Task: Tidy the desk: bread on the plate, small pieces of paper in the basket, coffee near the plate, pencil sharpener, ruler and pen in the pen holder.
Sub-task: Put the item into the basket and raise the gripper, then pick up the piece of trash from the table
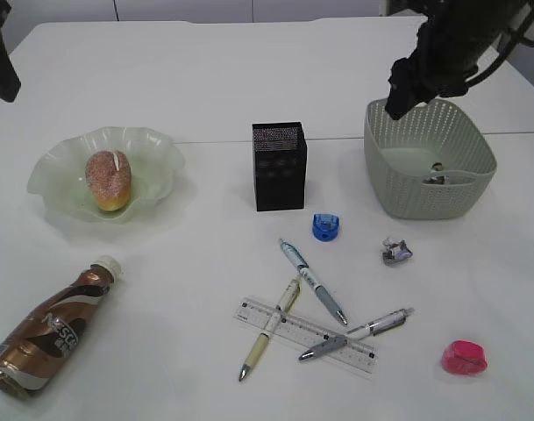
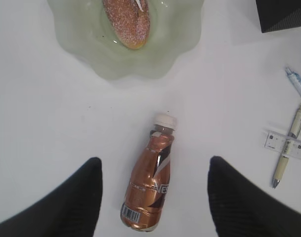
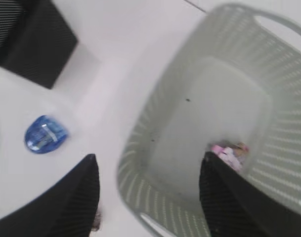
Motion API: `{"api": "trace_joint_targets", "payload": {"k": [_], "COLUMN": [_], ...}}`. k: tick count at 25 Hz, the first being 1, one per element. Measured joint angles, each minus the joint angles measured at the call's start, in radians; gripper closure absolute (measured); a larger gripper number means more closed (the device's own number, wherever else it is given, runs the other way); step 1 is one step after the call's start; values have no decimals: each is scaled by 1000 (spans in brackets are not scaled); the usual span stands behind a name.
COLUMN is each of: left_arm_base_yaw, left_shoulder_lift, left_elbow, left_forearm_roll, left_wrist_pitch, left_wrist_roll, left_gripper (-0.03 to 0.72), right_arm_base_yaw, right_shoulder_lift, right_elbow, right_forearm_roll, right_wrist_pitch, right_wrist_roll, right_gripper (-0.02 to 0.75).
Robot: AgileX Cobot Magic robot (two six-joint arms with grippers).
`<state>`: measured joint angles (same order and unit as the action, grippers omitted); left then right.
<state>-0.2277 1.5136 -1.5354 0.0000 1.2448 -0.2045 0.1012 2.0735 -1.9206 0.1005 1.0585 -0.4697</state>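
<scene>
Plate (image 1: 158, 151), pale green with a wavy rim, sits at left and holds the bread (image 1: 107, 180). Coffee bottle (image 1: 52, 326) lies on its side near the plate, cap pointing toward it; left gripper (image 2: 155, 197) hangs above the bottle with jaws spread, gripping nothing. Pen holder (image 1: 279, 165), black mesh, stands upright at centre; its inside cannot be made out. Basket (image 1: 407, 189), grey lattice, at right, contains one crumpled paper piece (image 3: 229, 152) on its floor. Right gripper (image 3: 148, 195) is poised over the basket, jaws apart and empty. Loose on the table: blue pencil sharpener (image 1: 325, 226) just near of the holder, second paper scrap (image 1: 395, 252) near the basket, two pens (image 1: 312, 281) crossing the ruler (image 1: 306, 335), a third just beyond it, pink sharpener (image 1: 465, 357) at near right.
</scene>
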Motion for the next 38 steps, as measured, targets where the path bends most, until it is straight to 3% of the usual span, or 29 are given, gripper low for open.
{"api": "trace_joint_targets", "payload": {"k": [5, 8, 14, 19, 27, 38], "left_arm_base_yaw": [0, 0, 0, 0, 0, 0], "left_shoulder_lift": [0, 0, 0, 0, 0, 0], "left_elbow": [0, 0, 0, 0, 0, 0], "left_forearm_roll": [0, 0, 0, 28, 46, 50], "left_wrist_pitch": [0, 0, 0, 0, 0, 0], "left_wrist_roll": [0, 0, 25, 41, 43, 44], "left_gripper": [208, 208, 208, 208, 208, 208], "right_arm_base_yaw": [0, 0, 0, 14, 62, 64], "right_shoulder_lift": [-17, -17, -17, -22, -70, -20], "right_elbow": [-2, -2, -2, 19, 230, 253], "right_forearm_roll": [160, 179, 157, 153, 87, 79], "right_wrist_pitch": [124, 164, 166, 166, 166, 164], "right_wrist_roll": [-384, -569, -721, -741, -691, -717], "right_gripper": [240, 240, 240, 239, 244, 248]}}
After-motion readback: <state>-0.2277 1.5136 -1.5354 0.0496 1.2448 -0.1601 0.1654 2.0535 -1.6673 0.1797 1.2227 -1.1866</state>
